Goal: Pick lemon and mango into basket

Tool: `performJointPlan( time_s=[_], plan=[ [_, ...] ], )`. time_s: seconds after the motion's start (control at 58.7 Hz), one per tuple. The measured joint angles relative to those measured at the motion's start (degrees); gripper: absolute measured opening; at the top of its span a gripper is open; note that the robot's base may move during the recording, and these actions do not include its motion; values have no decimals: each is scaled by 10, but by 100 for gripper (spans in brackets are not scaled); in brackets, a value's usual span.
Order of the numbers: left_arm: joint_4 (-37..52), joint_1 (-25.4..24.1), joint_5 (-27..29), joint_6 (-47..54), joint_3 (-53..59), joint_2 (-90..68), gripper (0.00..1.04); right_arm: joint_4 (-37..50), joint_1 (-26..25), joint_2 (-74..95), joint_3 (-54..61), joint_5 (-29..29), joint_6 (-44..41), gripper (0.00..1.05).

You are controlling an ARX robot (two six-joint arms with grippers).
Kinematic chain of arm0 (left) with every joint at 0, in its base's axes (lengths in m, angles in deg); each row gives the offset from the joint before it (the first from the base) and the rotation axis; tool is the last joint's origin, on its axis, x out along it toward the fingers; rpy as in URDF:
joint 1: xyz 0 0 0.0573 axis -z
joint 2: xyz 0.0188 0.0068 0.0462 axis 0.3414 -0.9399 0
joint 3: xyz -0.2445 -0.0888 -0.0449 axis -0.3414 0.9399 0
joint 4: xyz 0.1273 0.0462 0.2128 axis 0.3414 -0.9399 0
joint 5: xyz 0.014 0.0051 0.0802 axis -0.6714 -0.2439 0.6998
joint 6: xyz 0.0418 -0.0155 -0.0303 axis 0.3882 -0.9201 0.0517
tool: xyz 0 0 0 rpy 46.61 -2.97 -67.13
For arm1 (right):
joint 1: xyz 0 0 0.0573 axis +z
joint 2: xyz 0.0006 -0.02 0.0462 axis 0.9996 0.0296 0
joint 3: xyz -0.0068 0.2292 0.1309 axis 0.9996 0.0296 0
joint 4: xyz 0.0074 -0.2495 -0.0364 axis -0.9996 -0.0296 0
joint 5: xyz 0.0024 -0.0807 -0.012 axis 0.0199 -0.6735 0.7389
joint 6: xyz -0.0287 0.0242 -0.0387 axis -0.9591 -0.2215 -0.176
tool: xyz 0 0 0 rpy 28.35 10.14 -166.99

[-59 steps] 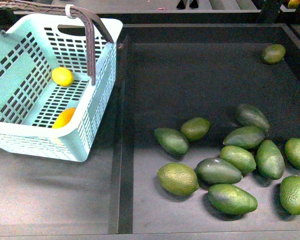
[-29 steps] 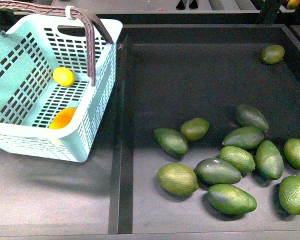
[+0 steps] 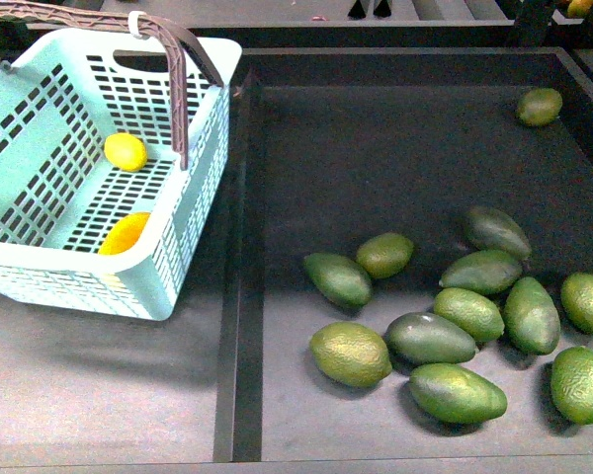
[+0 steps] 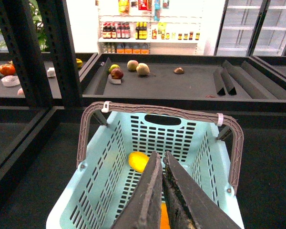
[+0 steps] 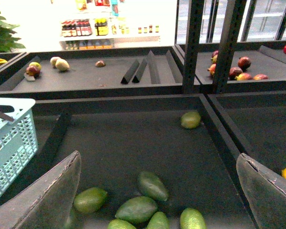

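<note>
Both fruits you were asked to collect lie inside the light teal slotted plastic basket point(image 3: 193, 252) with brown swing handles, which sits at the left edge of the dark shelf point(image 3: 99, 385). The small yellow oval lemon point(image 3: 126, 151) rests on the basket floor toward the far wall; the larger orange-yellow mango point(image 3: 125, 234) lies against the near wall. Judged from that, your task looks complete, with nothing left to move. The left gripper point(image 4: 162, 164) hangs above the basket, clenched and empty. The right gripper point(image 5: 157, 183) is released, its fingers spread wide above the dark green oval fruits point(image 3: 430, 338) in the neighbouring black tray point(image 3: 376, 148). No brand or lettering is legible anywhere; the distant bottle labels are too small.
</note>
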Motion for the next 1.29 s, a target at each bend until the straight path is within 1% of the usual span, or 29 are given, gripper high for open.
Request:
performJointPlan(
  time_s=[0.204, 0.528, 0.868, 1.294],
  plan=[
    [-103, 0, 0, 1, 17, 122, 3, 0, 0, 0, 0, 0, 0, 96],
    [-228, 0, 0, 2, 17, 259, 3, 0, 0, 0, 0, 0, 0, 96],
    [-318, 0, 0, 2, 17, 353, 3, 0, 0, 0, 0, 0, 0, 96],
    [-399, 0, 0, 2, 17, 433, 3, 0, 0, 0, 0, 0, 0, 96]
  ],
)
